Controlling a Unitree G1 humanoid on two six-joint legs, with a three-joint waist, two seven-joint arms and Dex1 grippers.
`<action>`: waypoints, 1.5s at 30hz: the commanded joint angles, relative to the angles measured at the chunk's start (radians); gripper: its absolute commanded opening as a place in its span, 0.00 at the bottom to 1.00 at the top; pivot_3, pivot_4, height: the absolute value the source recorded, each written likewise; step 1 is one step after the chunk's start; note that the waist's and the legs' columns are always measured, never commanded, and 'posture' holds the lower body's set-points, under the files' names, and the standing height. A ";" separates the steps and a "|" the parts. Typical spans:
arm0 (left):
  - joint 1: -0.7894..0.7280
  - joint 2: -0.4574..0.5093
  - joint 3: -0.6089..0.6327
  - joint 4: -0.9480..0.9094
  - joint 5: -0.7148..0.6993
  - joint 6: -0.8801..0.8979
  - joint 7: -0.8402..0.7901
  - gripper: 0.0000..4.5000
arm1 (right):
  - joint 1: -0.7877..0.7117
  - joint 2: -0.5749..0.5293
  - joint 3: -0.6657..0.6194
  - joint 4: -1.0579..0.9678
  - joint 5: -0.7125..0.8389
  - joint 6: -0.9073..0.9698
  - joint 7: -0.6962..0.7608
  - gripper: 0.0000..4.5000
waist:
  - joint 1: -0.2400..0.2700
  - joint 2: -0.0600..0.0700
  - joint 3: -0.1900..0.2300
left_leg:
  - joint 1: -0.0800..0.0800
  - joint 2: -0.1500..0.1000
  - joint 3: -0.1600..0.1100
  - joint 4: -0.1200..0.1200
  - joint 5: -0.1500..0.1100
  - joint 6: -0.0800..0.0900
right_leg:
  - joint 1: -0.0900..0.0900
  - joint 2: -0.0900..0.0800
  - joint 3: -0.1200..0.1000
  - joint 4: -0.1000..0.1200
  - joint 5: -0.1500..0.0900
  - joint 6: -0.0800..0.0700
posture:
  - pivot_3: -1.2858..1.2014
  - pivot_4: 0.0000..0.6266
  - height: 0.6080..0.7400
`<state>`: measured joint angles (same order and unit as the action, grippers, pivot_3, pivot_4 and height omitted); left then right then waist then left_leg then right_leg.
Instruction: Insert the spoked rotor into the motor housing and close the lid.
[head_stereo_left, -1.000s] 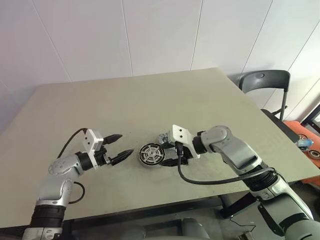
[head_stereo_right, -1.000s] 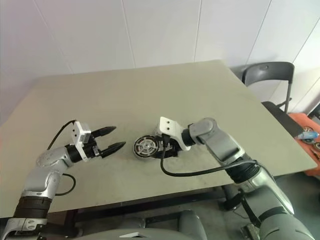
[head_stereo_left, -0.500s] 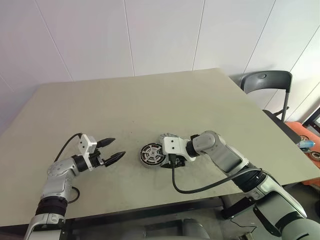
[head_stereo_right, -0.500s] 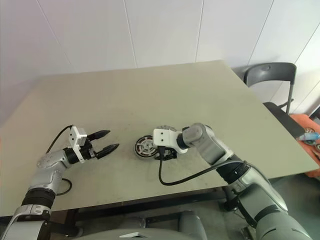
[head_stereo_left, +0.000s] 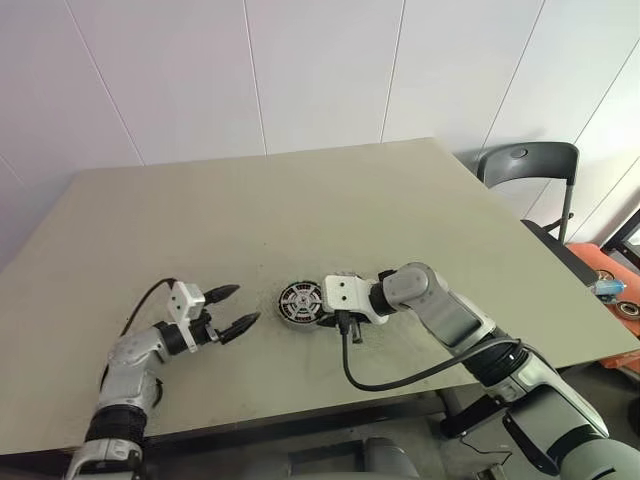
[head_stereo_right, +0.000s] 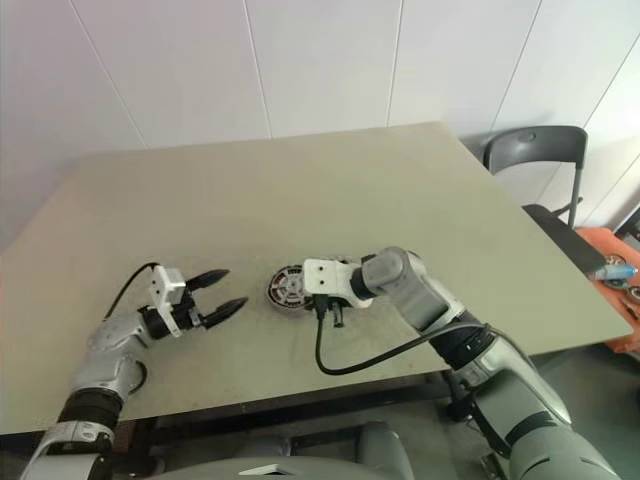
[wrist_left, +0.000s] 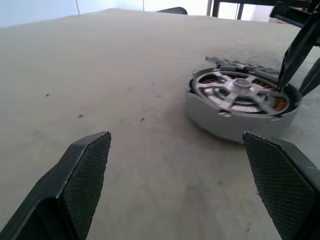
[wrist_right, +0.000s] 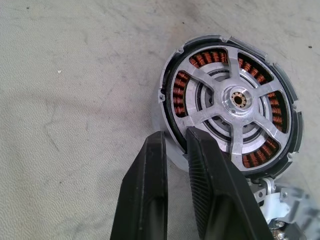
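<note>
The motor housing, with its ring of copper windings, lies on the table in front of me. The spoked rotor sits inside it, silver spokes and hub facing up. My right gripper reaches in from the right. Its fingers are closed on the housing's rim, one outside the wall and one on top. The lid, grey with a notched edge, lies flat just to the right of the housing, mostly hidden under my right gripper. My left gripper hovers low over the table to the left of the housing, open and holding nothing.
The beige table stretches far behind and to both sides of the parts. A grey chair stands beyond the table's right corner. Orange items lie off the right edge.
My right gripper's fingers have closed from wide apart onto the housing's rim. My left gripper has sunk a little toward the table, still open.
</note>
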<state>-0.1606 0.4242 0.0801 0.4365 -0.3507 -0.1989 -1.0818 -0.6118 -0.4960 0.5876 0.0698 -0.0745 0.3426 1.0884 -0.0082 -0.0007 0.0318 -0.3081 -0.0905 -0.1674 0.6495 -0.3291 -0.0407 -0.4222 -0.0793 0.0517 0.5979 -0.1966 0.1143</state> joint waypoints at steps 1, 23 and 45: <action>0.006 0.020 0.007 -0.115 -0.006 0.052 0.036 1.00 | -0.006 0.007 -0.022 -0.006 -0.008 0.002 -0.001 0.05 | 0.000 0.000 0.000 | 0.000 0.000 0.000 0.000 0.000 0.000 | 0.000 0.000 0.000 0.000 0.000 0.000 | 0.52 0.00 1.00; -0.024 0.035 -0.007 -0.233 -0.020 0.183 0.081 1.00 | -0.016 0.005 -0.054 -0.081 0.103 0.050 0.160 0.00 | -0.001 0.000 0.001 | -0.002 0.000 0.000 -0.001 0.000 0.000 | -0.002 0.000 0.000 -0.001 0.000 0.000 | 0.52 0.00 1.00; 0.047 0.139 0.079 -0.304 -0.101 0.269 0.013 1.00 | 0.020 0.102 -0.294 -0.126 0.374 0.443 0.107 0.43 | 0.006 0.001 0.001 | -0.002 0.001 0.000 -0.001 0.000 0.000 | -0.002 0.000 0.000 -0.001 0.000 -0.001 | 0.52 0.00 1.00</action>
<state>-0.0970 0.5696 0.1550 0.1451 -0.4467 0.0947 -1.0682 -0.5963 -0.4103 0.3671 0.0275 0.1870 0.6492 1.2104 -0.0022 -0.0001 0.0328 -0.3101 -0.0898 -0.1678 0.6484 -0.3292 -0.0407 -0.4245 -0.0798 0.0513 0.5966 -0.1964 0.1138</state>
